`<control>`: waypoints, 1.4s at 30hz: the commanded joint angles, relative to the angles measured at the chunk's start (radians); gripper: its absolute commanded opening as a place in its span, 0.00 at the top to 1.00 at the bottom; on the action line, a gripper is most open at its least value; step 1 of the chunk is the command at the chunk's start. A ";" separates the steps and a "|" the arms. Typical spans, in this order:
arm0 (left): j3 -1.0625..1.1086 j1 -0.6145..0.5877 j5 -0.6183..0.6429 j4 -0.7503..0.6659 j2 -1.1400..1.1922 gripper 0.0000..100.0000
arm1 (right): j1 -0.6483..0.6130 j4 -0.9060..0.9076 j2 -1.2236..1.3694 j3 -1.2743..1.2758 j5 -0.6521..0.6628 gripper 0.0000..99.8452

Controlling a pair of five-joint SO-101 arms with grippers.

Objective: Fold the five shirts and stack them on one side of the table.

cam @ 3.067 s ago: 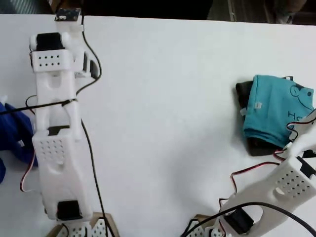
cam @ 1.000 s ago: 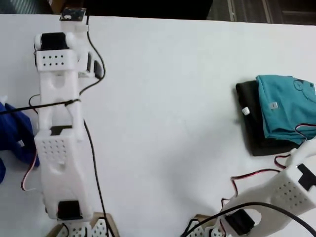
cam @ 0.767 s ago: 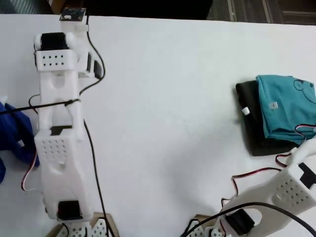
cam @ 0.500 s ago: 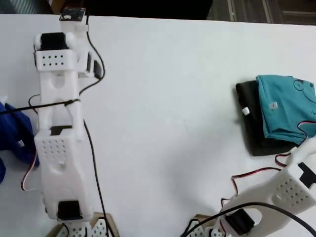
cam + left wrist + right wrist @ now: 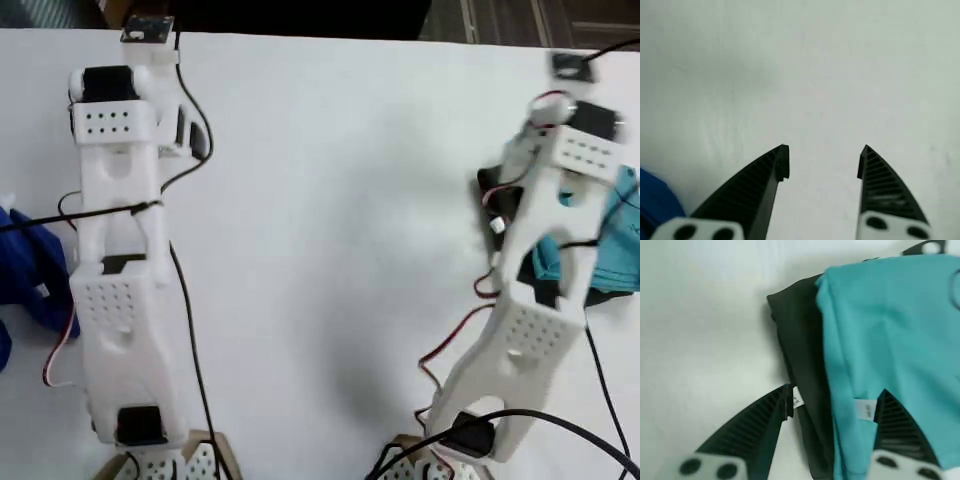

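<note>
Stack check
Right gripper (image 5: 835, 402), spread, hovers over teal folded cotton shirt (image 5: 890, 330) on black folded shirt (image 5: 800, 340), probably squaring them; left gripper (image 5: 822, 162) spread too.

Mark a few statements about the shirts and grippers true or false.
1. The teal shirt lies on the black shirt. True.
2. The right gripper is shut on the teal shirt. False: it is open, over the two shirts.
3. The left gripper is open over bare table. True.
4. The blue cloth lies mid-table. False: it is at the table's left edge, beside the left arm.
</note>
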 commanded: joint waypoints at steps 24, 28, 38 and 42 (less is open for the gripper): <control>-0.010 -0.008 0.005 0.009 -0.074 0.76 | 0.016 -0.002 0.166 -0.272 0.161 0.73; -0.010 -0.005 0.005 0.011 -0.075 0.76 | 0.056 -0.030 0.186 -0.272 0.253 0.73; -0.015 0.012 0.005 0.009 -0.077 0.76 | 0.110 -0.056 0.341 -0.284 0.331 0.78; -0.015 0.014 0.003 0.012 -0.077 0.76 | 0.097 -0.090 0.338 -0.284 0.331 0.83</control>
